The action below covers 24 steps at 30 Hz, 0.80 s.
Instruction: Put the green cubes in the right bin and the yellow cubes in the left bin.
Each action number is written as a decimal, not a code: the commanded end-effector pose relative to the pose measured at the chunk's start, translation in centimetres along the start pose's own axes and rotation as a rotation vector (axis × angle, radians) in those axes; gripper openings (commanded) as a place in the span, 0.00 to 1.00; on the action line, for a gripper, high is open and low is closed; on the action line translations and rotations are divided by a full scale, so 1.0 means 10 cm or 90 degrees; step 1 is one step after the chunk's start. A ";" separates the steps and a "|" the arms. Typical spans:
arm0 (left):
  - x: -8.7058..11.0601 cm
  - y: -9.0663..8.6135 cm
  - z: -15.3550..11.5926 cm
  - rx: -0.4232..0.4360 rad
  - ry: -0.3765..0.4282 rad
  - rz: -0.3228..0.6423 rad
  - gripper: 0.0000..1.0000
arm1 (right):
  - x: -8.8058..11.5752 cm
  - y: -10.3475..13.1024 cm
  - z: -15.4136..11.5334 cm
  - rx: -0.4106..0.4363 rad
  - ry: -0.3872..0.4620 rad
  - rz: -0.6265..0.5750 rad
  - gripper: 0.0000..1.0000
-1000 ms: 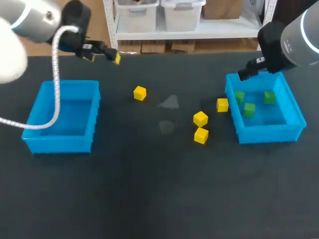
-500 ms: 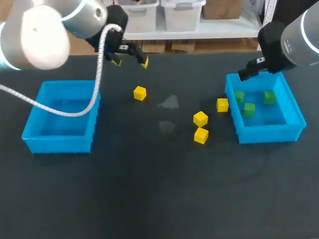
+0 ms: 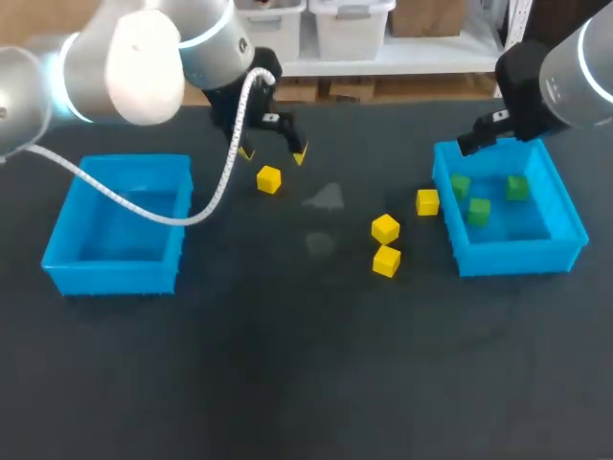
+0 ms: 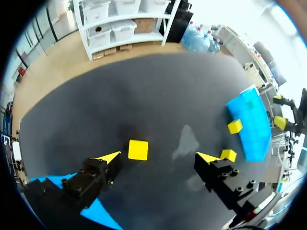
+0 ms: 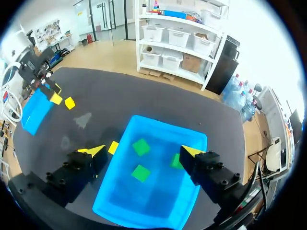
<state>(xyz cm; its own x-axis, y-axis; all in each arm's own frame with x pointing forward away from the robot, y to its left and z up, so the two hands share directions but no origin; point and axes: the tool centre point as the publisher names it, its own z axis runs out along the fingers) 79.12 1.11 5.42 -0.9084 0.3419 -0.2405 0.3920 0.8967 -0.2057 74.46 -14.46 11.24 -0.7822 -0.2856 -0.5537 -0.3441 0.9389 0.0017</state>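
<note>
Your left hand (image 3: 274, 155) hangs spread wide, empty, over a yellow cube (image 3: 269, 179) on the bench (image 3: 287, 364), near the left bin (image 3: 110, 273). Looks light, rigid, prob. slick: pinch 2 opposite flat faces, square-on, not corners. Right hand (image 5: 142, 151): spread, above right bin (image 3: 517, 257).

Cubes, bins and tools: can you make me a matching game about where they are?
1 green cubes
2 left tool
3 left bin
4 right tool

A open, over a yellow cube
B no cubes inside
C in the right bin
D open, above the right bin

Pairs: 1-C, 2-A, 3-B, 4-D
</note>
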 end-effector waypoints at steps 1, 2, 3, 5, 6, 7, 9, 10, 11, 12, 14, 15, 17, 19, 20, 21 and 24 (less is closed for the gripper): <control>-0.06 0.08 0.18 0.001 0.041 0.005 1.00 | 0.02 0.01 -0.01 0.005 -0.005 0.001 1.00; -0.06 0.10 0.20 0.000 0.044 0.005 1.00 | 0.02 0.01 -0.01 0.005 -0.005 0.001 1.00; -0.06 0.12 0.21 -0.002 0.047 0.007 1.00 | 0.02 0.01 -0.01 0.005 -0.005 0.001 1.00; -0.07 0.14 0.22 -0.006 0.054 0.020 1.00 | 0.02 0.01 -0.01 0.005 -0.005 0.001 1.00; -0.08 0.16 0.23 -0.007 0.055 0.022 1.00 | 0.02 0.01 -0.01 0.005 -0.005 0.001 1.00; -0.08 0.17 0.24 -0.006 0.057 0.019 1.00 | 0.02 0.01 -0.01 0.005 -0.005 0.001 1.00; -0.09 0.19 0.26 -0.005 0.057 0.019 1.00 | 0.02 0.01 -0.01 0.005 -0.005 0.001 1.00; -0.10 0.19 0.27 -0.005 0.058 0.020 1.00 | 0.02 0.01 -0.01 0.005 -0.005 0.001 1.00; -0.10 0.19 0.27 -0.005 0.060 0.021 1.00 | 0.02 0.01 -0.01 0.005 -0.005 0.001 1.00; -0.11 0.19 0.27 -0.004 0.061 0.021 1.00 | 0.02 0.01 -0.01 0.005 -0.005 0.001 1.00; -0.11 0.20 0.32 -0.005 0.071 0.023 1.00 | 0.02 0.01 -0.01 0.005 -0.005 0.001 1.00; -0.11 0.20 0.33 -0.006 0.074 0.024 1.00 | 0.02 0.01 -0.01 0.005 -0.005 0.001 1.00; -0.11 0.19 0.35 -0.008 0.079 0.025 1.00 | 0.02 0.01 -0.01 0.005 -0.005 0.001 1.00; -0.10 0.18 0.39 -0.010 0.086 0.025 1.00 | 0.02 0.01 -0.01 0.005 -0.005 0.001 1.00; -0.09 0.18 0.40 -0.013 0.091 0.027 1.00 | 0.02 0.01 -0.01 0.005 -0.005 0.001 1.00; -0.09 0.18 0.41 -0.015 0.093 0.025 1.00 | 0.02 0.01 -0.01 0.005 -0.005 0.001 1.00; -0.07 0.18 0.46 -0.026 0.110 0.024 1.00 | 0.02 0.01 -0.01 0.005 -0.005 0.001 1.00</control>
<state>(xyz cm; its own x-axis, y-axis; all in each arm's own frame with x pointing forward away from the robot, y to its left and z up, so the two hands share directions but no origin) 80.52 1.77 1.04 -0.9046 0.4054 -0.1318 0.4235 0.8900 -0.1692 74.48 -14.44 11.24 -0.7824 -0.2855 -0.5535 -0.3439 0.9390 0.0016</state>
